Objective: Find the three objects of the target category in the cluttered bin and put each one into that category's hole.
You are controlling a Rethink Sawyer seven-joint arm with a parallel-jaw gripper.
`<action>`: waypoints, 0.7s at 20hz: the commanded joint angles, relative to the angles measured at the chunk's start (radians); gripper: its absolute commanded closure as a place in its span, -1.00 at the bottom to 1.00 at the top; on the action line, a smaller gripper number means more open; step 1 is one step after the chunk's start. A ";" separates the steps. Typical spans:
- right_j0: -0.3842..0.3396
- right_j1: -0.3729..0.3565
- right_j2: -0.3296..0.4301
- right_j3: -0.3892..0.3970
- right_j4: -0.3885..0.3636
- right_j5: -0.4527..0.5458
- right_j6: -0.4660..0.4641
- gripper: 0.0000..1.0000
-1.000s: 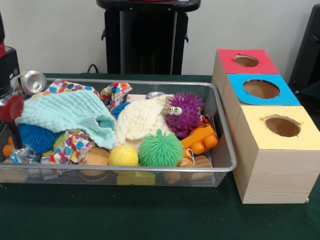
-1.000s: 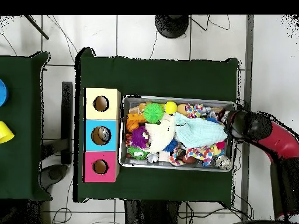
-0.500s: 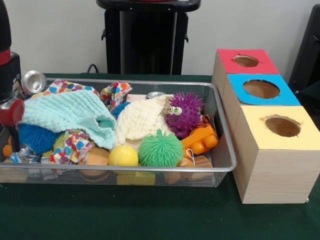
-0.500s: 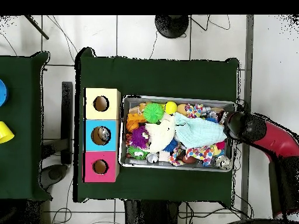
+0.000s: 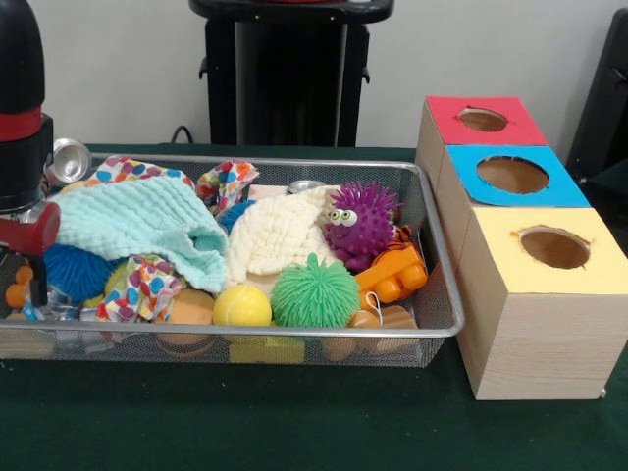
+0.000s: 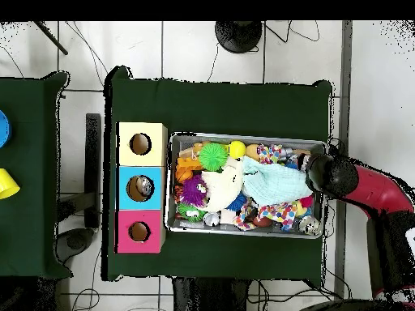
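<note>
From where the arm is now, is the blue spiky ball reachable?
Probably yes: the hand sits at the bin's end right beside the blue spiky ball, whose side is exposed, though the mint cloth drapes over its top.

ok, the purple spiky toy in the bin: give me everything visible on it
The purple spiky toy is a round rubbery-looking ball covered in soft spikes, with two googly eyes and a smile facing the front camera. It sits upright near the bin's box-side end, against the cream cloth, above the orange block toy. The gripper is nowhere near it.
</note>
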 commanded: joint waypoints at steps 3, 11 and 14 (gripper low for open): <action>0.025 0.042 0.033 0.016 -0.093 -0.038 -0.075 -1.00; 0.045 -0.033 0.026 0.064 -0.077 0.009 -0.060 -1.00; 0.049 -0.076 0.018 0.090 -0.064 0.035 -0.055 -1.00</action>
